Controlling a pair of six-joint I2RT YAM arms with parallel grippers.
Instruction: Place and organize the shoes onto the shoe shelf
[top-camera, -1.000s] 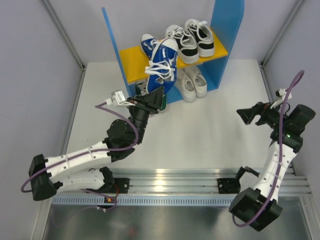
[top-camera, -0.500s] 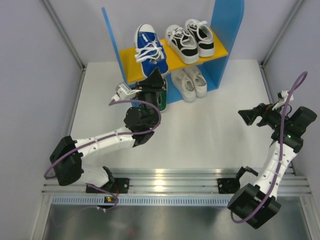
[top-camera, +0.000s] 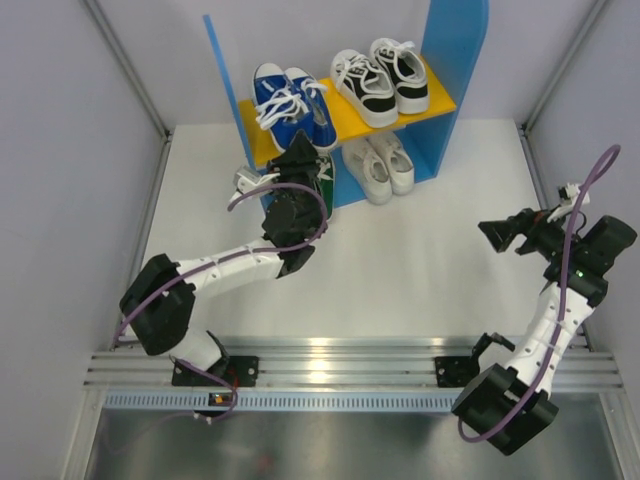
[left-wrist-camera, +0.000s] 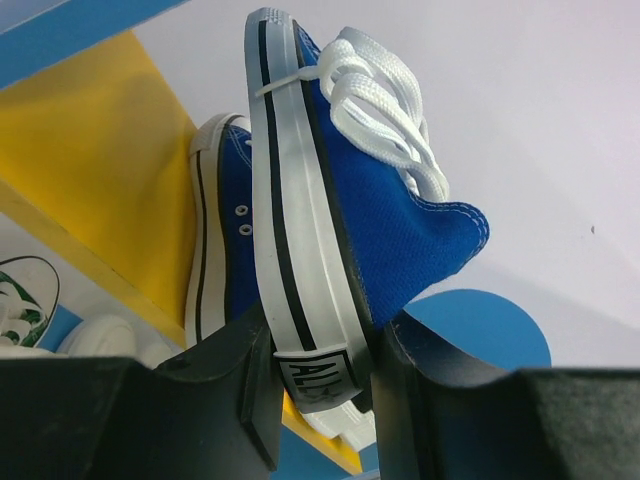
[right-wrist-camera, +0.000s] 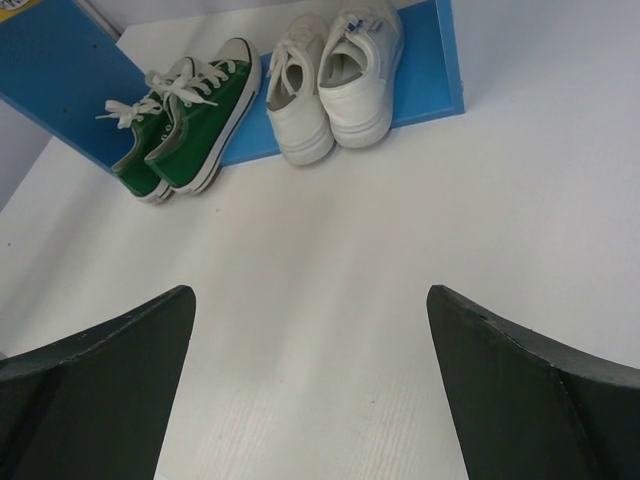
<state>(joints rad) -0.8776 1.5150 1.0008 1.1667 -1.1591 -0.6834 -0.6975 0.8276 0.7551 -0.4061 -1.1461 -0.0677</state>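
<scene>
1. Here at the near right, our right gripper (right-wrist-camera: 310, 380) hangs with fingers spread, holding nothing.
2. Farther off, the green pair (right-wrist-camera: 185, 115) and white pair (right-wrist-camera: 335, 85) sit below the shoe shelf's (top-camera: 455, 60) yellow board (left-wrist-camera: 110, 150).
3. Farthest, our left gripper (left-wrist-camera: 320, 370) pinches the blue shoe's (left-wrist-camera: 390, 230) heel at the board's left, beside its mate (left-wrist-camera: 225, 220). If we release before the sole lies flat, it could topple off the near edge.

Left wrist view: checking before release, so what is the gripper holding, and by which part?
A blue sneaker, pinched across its white rubber heel by the left gripper. The right gripper is open and holds nothing.
</scene>
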